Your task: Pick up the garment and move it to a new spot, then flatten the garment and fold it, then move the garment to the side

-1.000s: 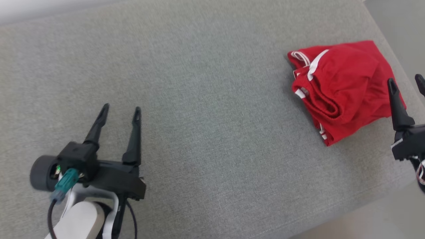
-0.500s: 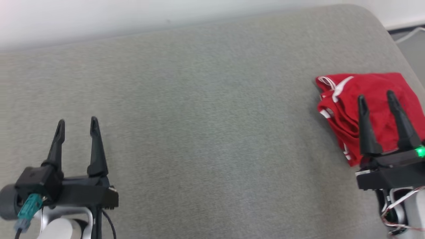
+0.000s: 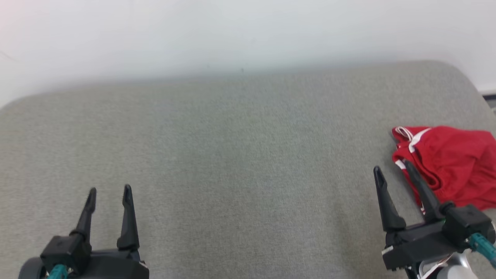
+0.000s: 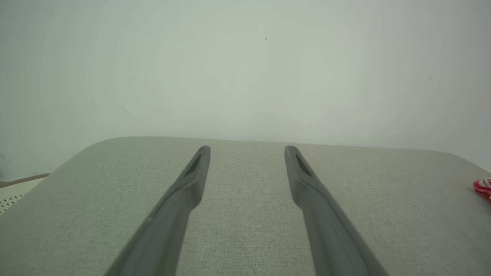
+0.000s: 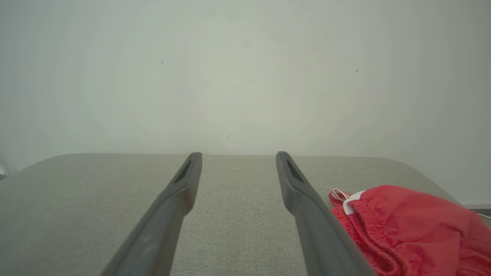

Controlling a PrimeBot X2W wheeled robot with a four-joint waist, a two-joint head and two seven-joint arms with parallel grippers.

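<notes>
The garment [image 3: 449, 164] is red with white trim and drawstrings, folded into a compact bundle at the right end of the grey cushioned surface [image 3: 240, 155]. My right gripper [image 3: 393, 172] hovers open just left of the bundle, nothing between its fingers; the right wrist view has the garment [image 5: 406, 226] beside its right finger. My left gripper [image 3: 109, 192] is open and empty over bare fabric at the lower left. In the left wrist view my left gripper [image 4: 247, 149] points along the surface, and a sliver of the garment [image 4: 483, 188] peeks in at the right edge.
A pale wall [image 3: 232, 35] rises behind the surface's far edge. The surface's rounded right corner [image 3: 461, 73] lies just beyond the garment, with floor past it. Open grey fabric spreads between the two grippers.
The head camera has tilted up, so the wall shows and everything sits lower in view. My right gripper now lies left of the garment instead of over it. Both grippers stay open.
</notes>
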